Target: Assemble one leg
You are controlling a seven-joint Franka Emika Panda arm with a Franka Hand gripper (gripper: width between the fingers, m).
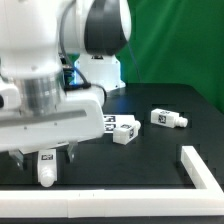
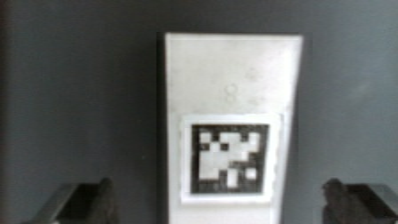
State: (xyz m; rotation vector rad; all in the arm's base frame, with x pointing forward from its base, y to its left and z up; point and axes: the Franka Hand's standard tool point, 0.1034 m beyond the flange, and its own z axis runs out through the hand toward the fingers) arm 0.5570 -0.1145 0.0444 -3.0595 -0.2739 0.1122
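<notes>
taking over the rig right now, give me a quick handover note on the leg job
Gripper: open, low over the table, one finger on each side of the leg, with a gap showing on both sides. It is not gripping.
Leg: lies on the black table, tag facing the wrist camera, lengthwise between the fingers.
Other pegs: one and another lie loose toward the exterior view's right.
Done: gripper lined up over the leg; nothing looks fitted.
Left: close on the leg, lift it, then carry and fit it. Neither view shows where it mounts.

Free gaps flanking the leg (image 2: 231, 115)
</notes>
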